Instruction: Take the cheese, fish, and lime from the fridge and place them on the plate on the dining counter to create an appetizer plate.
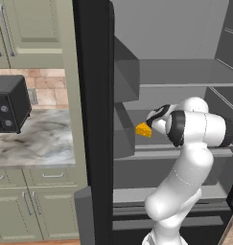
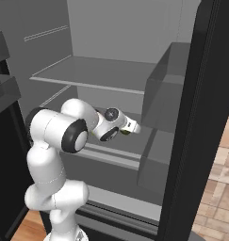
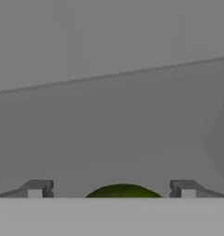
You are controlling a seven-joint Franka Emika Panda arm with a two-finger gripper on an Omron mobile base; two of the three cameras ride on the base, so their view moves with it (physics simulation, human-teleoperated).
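Green lime (image 3: 123,190) sits between the spread fingertips of the end effector (image 3: 111,189)

The arm (image 1: 185,177) is glossy white all over, built of fat rounded segments that swell like bulbs where they meet. Thin dark seam lines ring the lower segments. At the elbow a broad black band (image 1: 175,128) wraps the casing, and a second dark band closes the far end of the same segment. From the other side the same joint reads as a white drum with a black collar (image 2: 74,135). The wrist carries a round dark cap (image 2: 111,114) with a pale centre — and narrows to a white tip. The gripper (image 3: 111,189) has two small fingers (image 3: 37,188), dark grey, blocky, with lighter square pads.
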